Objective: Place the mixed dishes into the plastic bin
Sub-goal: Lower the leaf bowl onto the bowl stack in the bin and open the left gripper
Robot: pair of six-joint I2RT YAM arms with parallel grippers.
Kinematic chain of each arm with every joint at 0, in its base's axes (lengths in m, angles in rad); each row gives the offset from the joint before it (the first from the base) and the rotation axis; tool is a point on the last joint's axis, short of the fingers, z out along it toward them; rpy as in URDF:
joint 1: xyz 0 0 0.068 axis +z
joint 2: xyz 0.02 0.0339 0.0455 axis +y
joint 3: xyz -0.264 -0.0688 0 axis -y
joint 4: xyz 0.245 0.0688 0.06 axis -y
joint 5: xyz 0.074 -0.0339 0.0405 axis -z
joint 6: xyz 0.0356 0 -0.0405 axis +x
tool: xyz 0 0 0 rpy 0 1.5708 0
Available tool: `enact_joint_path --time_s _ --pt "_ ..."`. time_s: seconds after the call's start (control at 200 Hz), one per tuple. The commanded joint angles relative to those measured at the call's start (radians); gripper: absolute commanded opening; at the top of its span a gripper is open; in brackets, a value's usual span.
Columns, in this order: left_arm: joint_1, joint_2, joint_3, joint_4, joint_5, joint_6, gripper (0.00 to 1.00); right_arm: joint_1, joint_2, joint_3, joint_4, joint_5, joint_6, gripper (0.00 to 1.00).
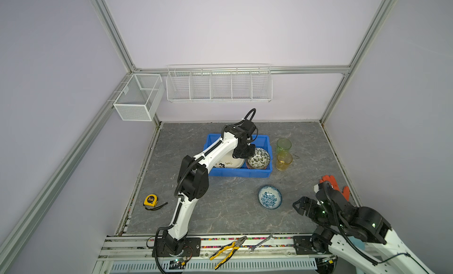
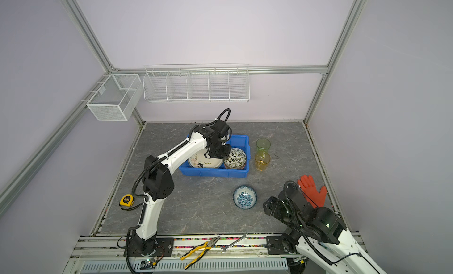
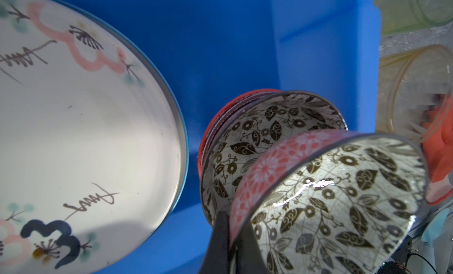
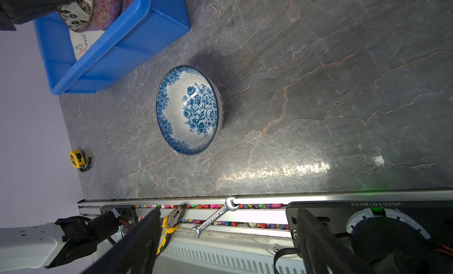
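Robotics lab: aluminium-framed enclosure [image 1: 116, 37], bench-mounted arms [image 1: 186, 211].

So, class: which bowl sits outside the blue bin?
The blue-flowered bowl, alone on the table. One leafy bowl is stacked in the bin; the left gripper holds another.

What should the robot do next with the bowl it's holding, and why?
Probably lower it a little and let go. The left gripper pinches the pink-sided bowl by its rim, tilted over the leafy bowl already in the blue bin.
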Motion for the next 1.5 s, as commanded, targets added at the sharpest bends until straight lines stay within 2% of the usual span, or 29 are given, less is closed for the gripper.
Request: enact_joint_path --time_s 0.0,0.335,0.65,1.255,1.5 --pt "0.000 0.015 0.059 -0.034 -0.011 0.024 0.00 0.006 -0.018 -0.014 -0.029 0.019 0.034 0.88" --pt "0.000 0.031 0.057 -0.029 -0.023 0.015 0.00 0.007 -0.024 -0.016 -0.031 0.019 0.034 0.88" --pt "0.000 0.034 0.044 -0.007 0.003 0.005 0.33 0.009 -0.024 -0.021 -0.030 0.019 0.035 0.88" --pt "0.001 -0.056 0.038 -0.005 0.067 -0.020 0.78 0.008 0.053 -0.021 0.033 0.000 0.007 0.88" --pt "0.000 -0.150 -0.067 0.031 0.050 -0.025 0.93 0.009 0.134 -0.010 0.062 0.000 -0.004 0.88"
